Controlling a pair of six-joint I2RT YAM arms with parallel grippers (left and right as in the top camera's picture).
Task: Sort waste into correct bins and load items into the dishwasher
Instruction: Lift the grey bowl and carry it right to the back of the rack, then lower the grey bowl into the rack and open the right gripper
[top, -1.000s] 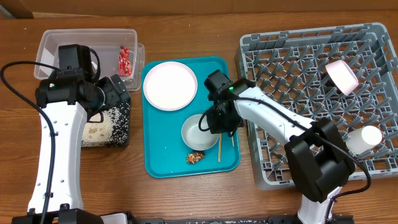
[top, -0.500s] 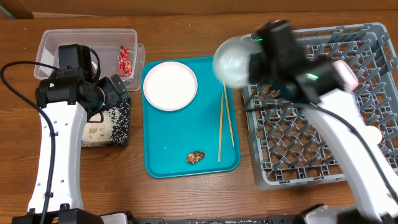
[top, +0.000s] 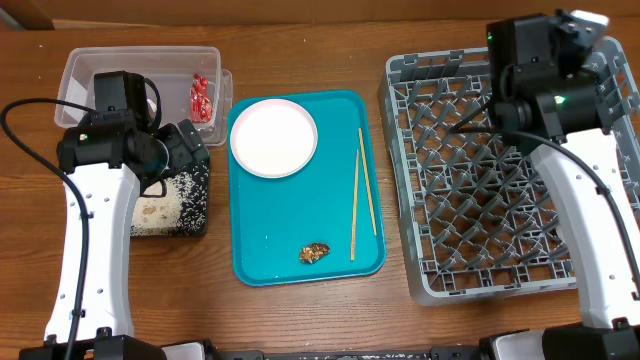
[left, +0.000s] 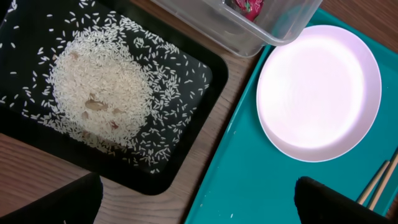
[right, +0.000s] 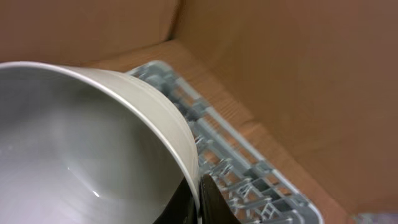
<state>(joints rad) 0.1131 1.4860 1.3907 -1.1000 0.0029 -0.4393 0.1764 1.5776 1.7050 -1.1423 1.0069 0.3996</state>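
My right gripper (right: 199, 202) is shut on the rim of a white bowl (right: 81, 143). It holds the bowl tilted above the far right corner of the grey dishwasher rack (top: 470, 200) (right: 242, 168). My left gripper (left: 199, 205) hangs open and empty over the gap between the black tray (left: 186, 149) and the teal tray (left: 249, 180). Rice (left: 99, 93) lies piled in the black tray. The red wrapper (top: 201, 96) sits in the clear tub (top: 90, 70). On the teal tray are the white plate (top: 273, 137), two chopsticks (top: 356, 200) and a brown scrap (top: 316, 252).
The right arm (top: 570, 150) covers the rack's right side. The left arm (top: 95, 210) stretches over the table's left side and part of the black tray. A brown wall rises close behind the rack's far edge in the right wrist view.
The right gripper lifted the white bowl off the teal tray and carried it up and right to the rack's far right corner. The left arm has not moved.
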